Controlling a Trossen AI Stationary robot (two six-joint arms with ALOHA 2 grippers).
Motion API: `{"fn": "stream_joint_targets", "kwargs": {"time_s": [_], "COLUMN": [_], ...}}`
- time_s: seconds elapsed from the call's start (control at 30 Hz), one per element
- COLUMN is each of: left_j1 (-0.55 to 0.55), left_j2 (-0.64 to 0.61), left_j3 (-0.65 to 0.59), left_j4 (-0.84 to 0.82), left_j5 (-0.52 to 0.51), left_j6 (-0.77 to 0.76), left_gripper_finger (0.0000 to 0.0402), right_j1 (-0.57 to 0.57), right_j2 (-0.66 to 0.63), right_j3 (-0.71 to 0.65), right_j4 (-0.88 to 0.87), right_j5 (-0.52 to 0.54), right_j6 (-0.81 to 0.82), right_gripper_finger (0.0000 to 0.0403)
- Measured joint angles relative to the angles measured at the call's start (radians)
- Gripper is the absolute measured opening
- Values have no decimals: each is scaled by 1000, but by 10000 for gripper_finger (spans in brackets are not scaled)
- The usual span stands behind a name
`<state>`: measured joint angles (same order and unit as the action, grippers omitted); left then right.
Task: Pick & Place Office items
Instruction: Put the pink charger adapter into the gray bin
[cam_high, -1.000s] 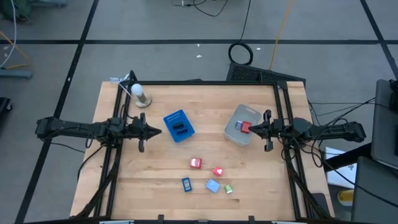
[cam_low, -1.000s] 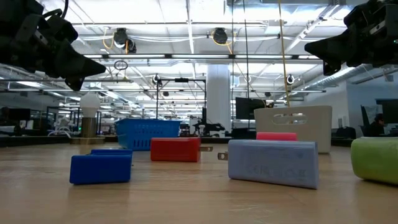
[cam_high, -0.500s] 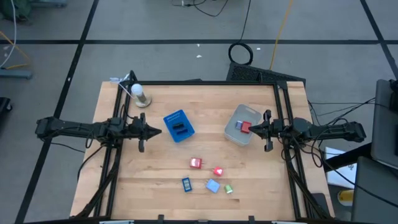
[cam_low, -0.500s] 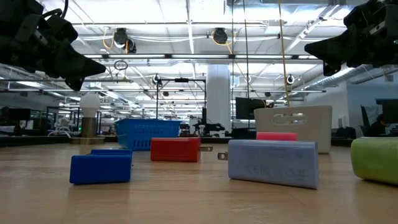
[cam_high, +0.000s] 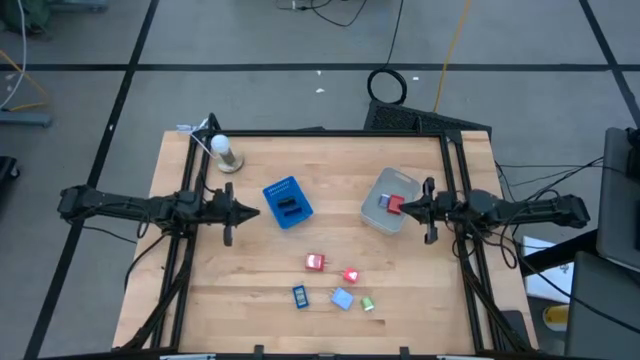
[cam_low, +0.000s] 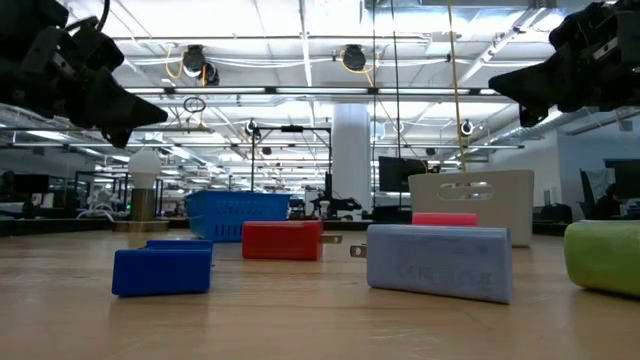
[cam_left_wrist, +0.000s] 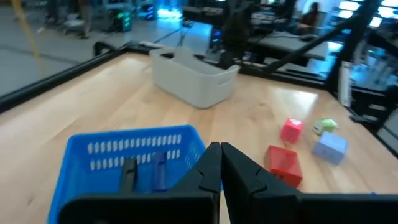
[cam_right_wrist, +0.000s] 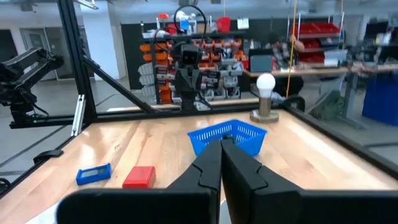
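Left tool (cam_high: 252, 211): clenched, fingers pressed together, nothing held, hovering at 9 o'clock of the blue basket (cam_high: 287, 202).
Right tool (cam_high: 405, 207): clenched, nothing held, above the 3 o'clock rim of the clear tub (cam_high: 380, 213).
Tub contents: one red piece (cam_high: 393, 205) and a small dark blue one inside, just beside the right tool.
Basket contents: two dark pieces (cam_left_wrist: 129, 173) lying in it.
Worktop (cam_high: 250, 280) cluster, 6 o'clock of the basket: red block (cam_high: 316, 262), small red piece (cam_high: 350, 275), dark blue piece (cam_high: 300, 295), light blue block (cam_high: 342, 298), green piece (cam_high: 367, 303), near each other but apart.
Light bulb (cam_high: 219, 146): on its stand at the 11 o'clock corner.
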<state>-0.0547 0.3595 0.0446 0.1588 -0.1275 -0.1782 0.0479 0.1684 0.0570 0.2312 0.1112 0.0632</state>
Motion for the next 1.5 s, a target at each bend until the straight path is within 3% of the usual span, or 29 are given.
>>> {"fn": "stream_joint_targets", "kwargs": {"time_s": [0.27,0.6,0.8,0.97,1.17,1.3,1.5], "left_j1": [0,0,0,0,0,0,0], "left_j2": [0,0,0,0,0,0,0], "left_j3": [0,0,0,0,0,0,0], "left_j4": [-15,-13,-24,-62,-80,-80,-80], "left_j5": [-47,-51,-49,-49,-48,-47,-47], "left_j6": [-44,-51,-68,-71,-79,-79,-79], "left_gripper_finger": [21,21,21,21,21,21,21], "right_j1": [4,133,235,317,347,332,277], "right_j2": [234,784,1092,1256,1336,1395,1464], "right_j3": [43,390,664,792,877,880,881], "right_j4": [71,-11,-314,-320,-303,-293,-218], "right_j5": [-18,-110,-118,-115,-148,-225,-328], "right_j6": [-55,-165,-304,-432,-473,-498,-554], "right_gripper_finger": [1,11,87,187,283,305,303]}}
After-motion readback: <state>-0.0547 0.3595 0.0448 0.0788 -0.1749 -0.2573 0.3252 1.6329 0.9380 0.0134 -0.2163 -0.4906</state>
